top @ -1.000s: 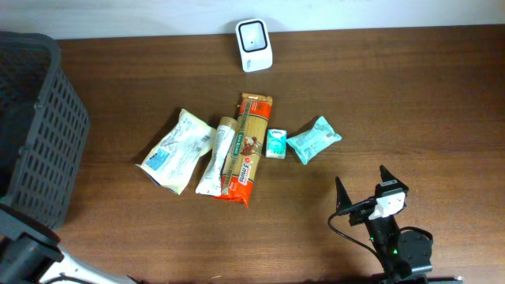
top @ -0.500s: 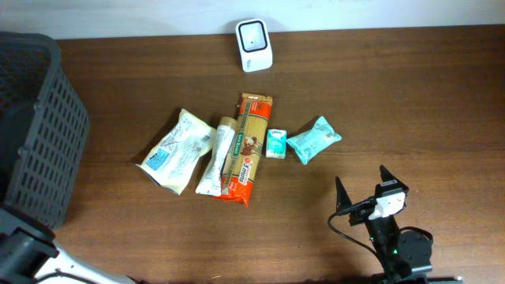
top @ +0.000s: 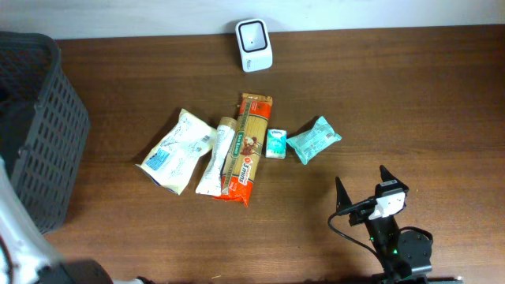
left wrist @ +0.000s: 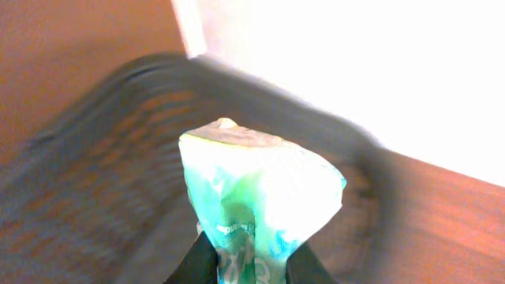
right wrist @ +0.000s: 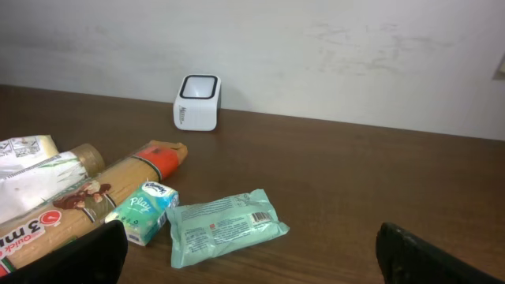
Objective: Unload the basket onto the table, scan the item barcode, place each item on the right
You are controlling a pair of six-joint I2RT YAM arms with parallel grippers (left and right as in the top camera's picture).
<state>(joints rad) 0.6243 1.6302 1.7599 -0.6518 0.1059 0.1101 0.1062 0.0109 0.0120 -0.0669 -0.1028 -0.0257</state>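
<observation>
Dark brown wood of the table (top: 410, 95) fills the overhead view, with a strip of pale wall along the top. A white scanner (top: 254, 34) stands at the far edge and a dark basket (top: 31, 118) sits at the left. In the middle lie a white bag (top: 177, 150), a pale sachet (top: 213, 158), a pasta pack (top: 248, 146), a small tissue pack (top: 276, 143) and a teal packet (top: 313, 140), side by side. The right gripper (top: 361, 177) stands near the front edge with its jaws spread wide and nothing between them. Of the left arm (top: 16, 229) only a white, blurred part shows at the lower left; its claw is out of this view.

From the left wrist, the left gripper (left wrist: 252, 272) is clamped on a green-and-white packet (left wrist: 256, 181), which stands upright between its dark fingers (left wrist: 201, 260). The basket's rim curves behind it, smeared by blur. No barcode can be made out.

From the right wrist, the scanner's dark window faces the camera, well apart from the packs on the table. The teal packet's label is turned up, and the wide-set fingers frame the bottom corners.
</observation>
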